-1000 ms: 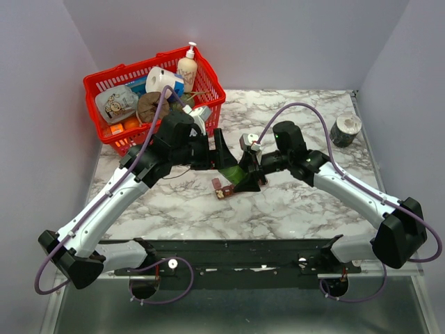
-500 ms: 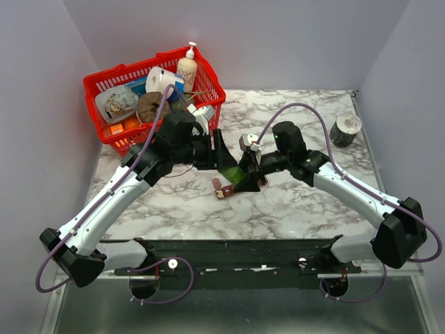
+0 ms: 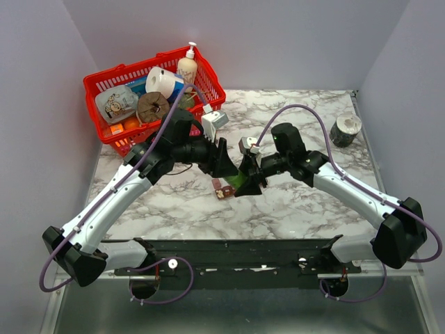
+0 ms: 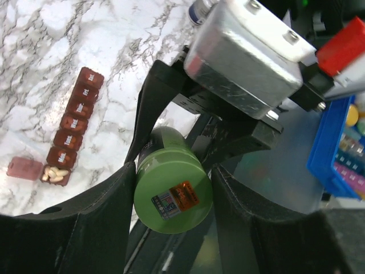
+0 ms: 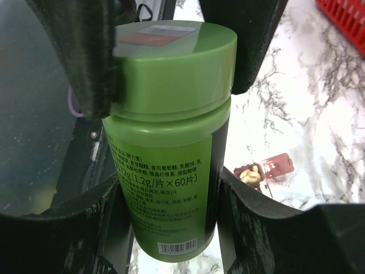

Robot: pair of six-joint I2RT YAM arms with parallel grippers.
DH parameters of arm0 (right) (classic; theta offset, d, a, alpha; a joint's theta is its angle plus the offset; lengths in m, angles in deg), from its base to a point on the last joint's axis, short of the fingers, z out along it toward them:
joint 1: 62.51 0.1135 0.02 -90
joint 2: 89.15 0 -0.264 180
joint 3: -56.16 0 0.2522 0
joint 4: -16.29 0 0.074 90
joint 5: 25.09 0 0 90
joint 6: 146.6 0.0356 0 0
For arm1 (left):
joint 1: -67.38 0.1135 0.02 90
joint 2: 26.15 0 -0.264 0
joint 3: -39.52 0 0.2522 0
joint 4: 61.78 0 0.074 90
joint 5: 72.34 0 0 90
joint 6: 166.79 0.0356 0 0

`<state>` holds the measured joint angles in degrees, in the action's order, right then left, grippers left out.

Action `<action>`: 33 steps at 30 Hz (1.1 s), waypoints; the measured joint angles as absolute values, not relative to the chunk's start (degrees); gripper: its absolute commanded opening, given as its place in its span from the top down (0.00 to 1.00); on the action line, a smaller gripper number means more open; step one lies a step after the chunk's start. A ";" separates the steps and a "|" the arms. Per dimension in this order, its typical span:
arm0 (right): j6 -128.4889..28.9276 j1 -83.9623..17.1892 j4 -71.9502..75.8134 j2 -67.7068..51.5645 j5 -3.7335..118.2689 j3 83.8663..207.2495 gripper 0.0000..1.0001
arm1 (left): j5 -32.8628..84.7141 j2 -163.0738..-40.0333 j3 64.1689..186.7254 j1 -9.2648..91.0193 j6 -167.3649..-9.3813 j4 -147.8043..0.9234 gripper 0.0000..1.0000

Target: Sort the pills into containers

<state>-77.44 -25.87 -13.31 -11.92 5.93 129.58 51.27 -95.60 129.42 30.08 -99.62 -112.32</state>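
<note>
A green pill bottle (image 5: 165, 171) hangs in the air between both grippers, above the table's middle (image 3: 238, 179). My right gripper (image 5: 168, 194) is shut on the bottle's body. My left gripper (image 4: 173, 194) is shut on its green lid (image 4: 173, 191), which carries a small sticker. The dark red-brown container strip (image 4: 71, 128) lies on the marble just below and left of the bottle (image 3: 222, 188). Its end compartment (image 4: 55, 174) is open with pale pills inside, lid (image 4: 24, 169) flipped out. That open compartment also shows in the right wrist view (image 5: 249, 173).
A red wire basket (image 3: 210, 82) full of items stands at the back left. A roll of tape (image 3: 345, 129) sits at the far right. A blue tray (image 4: 336, 142) shows at the left wrist view's right edge.
My left wrist has rolled around the lid, bringing its camera housing up on top. The bottle and the right gripper have barely moved.
</note>
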 measured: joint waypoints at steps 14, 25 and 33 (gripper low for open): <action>-77.33 -25.87 -11.28 -11.92 5.45 129.60 0.99 | 57.65 -97.02 129.46 29.79 -87.65 -113.96 0.01; -77.17 -25.87 -10.55 -11.92 6.06 129.60 0.99 | 48.87 -91.64 130.03 31.15 -97.46 -113.96 0.01; -77.11 -25.87 -10.53 -11.92 6.89 129.63 0.99 | 37.83 -90.46 130.14 30.93 -109.72 -118.50 0.01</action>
